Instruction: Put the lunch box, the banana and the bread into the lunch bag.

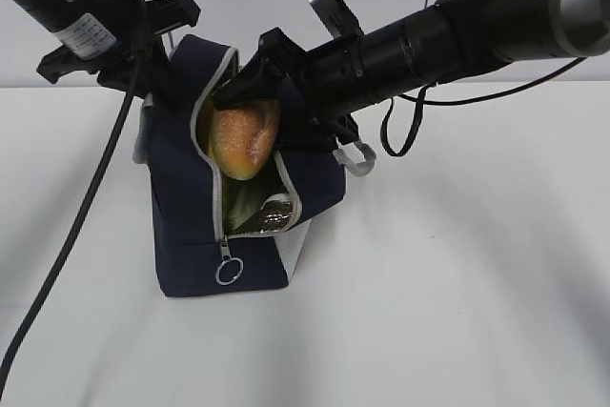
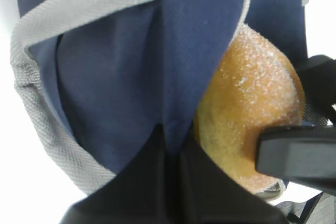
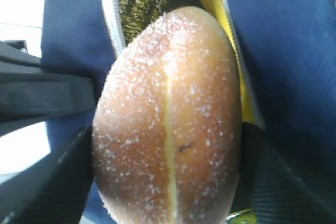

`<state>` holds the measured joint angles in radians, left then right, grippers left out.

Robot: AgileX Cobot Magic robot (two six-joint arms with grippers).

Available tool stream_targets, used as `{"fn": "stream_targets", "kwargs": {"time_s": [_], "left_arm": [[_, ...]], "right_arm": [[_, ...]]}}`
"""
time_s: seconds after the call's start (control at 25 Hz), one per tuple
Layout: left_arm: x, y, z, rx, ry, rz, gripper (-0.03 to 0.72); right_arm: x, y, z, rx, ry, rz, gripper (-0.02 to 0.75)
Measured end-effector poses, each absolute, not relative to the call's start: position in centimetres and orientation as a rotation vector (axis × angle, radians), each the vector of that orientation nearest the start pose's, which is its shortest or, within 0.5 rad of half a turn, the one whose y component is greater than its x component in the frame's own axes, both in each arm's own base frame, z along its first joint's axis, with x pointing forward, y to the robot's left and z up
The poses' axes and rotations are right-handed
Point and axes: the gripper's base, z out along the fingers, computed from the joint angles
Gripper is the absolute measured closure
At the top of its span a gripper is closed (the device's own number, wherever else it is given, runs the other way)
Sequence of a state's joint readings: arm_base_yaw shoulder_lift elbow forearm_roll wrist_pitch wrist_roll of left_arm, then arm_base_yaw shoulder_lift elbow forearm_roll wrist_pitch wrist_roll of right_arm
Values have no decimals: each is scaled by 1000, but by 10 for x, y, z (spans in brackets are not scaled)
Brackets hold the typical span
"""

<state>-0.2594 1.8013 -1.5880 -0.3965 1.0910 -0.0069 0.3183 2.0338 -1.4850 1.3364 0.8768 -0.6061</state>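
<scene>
The navy lunch bag [image 1: 186, 207] stands open at centre-left. My left gripper [image 1: 176, 83] is shut on its left top flap; in the left wrist view the jaws [image 2: 176, 148] pinch the navy fabric [image 2: 121, 87]. My right gripper [image 1: 250, 102] is open around the golden-brown bread [image 1: 243, 140], which is in the bag's mouth, partly inside. The right wrist view shows the bread [image 3: 168, 119] with its pale slash, between my black fingers [image 3: 52, 182]. A yellow strip of the banana [image 3: 239, 87] lies inside behind it. I cannot make out the lunch box.
The bag's round zipper ring [image 1: 229, 272] hangs at its front. A grey handle [image 1: 355, 157] sticks out under my right arm. A black cable [image 1: 76, 226] hangs from my left arm to the white table [image 1: 457, 283].
</scene>
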Motion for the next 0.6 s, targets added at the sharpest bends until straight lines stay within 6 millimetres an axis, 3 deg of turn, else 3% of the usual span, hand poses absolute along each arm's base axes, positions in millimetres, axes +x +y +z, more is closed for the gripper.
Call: {"fn": "stream_targets", "kwargs": {"time_s": [0.28, 0.6], "left_arm": [[365, -129, 300, 182, 2778, -602, 688], [365, -129, 300, 182, 2778, -602, 688]], "right_arm": [[403, 205, 247, -283, 2362, 1371, 111], [404, 205, 250, -265, 2340, 1389, 163]]}}
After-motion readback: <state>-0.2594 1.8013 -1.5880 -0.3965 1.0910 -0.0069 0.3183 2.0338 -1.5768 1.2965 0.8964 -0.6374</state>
